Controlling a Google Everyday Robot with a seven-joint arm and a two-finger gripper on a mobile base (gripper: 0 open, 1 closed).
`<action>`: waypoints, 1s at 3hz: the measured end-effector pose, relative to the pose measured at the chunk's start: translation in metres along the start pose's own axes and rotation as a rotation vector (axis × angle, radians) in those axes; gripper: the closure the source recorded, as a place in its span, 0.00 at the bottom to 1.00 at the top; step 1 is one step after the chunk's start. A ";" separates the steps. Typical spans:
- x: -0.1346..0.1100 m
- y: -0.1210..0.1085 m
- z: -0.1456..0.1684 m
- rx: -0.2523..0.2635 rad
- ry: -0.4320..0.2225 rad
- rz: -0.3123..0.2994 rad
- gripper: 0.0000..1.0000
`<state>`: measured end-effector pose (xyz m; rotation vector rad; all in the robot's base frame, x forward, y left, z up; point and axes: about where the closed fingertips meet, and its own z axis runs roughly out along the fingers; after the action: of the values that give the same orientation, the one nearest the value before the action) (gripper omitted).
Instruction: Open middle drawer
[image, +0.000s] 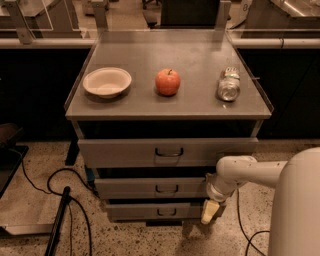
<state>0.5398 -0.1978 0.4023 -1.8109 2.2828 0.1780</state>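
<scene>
The middle drawer (130, 188) sits between the tall top drawer (120, 152) and the small bottom drawer (130, 211). Its front looks pushed in and its small wire handle (166, 189) is untouched. The pincer (210, 212) hangs low at the stack's right edge, beside the bottom drawer's end and well right of that handle. Whether it is open or closed cannot be told. The pull seems not begun: drawing the drawer out is still left. The bench (190, 55) above carries a bowl (107, 82), an apple (168, 82) and a can (229, 85).
</scene>
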 end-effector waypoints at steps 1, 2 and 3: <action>-0.001 0.000 -0.003 -0.002 0.001 0.000 0.00; 0.001 0.014 -0.015 -0.029 0.008 0.002 0.00; 0.001 0.014 -0.015 -0.030 0.008 0.002 0.18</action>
<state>0.5248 -0.1990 0.4157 -1.8273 2.2994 0.2059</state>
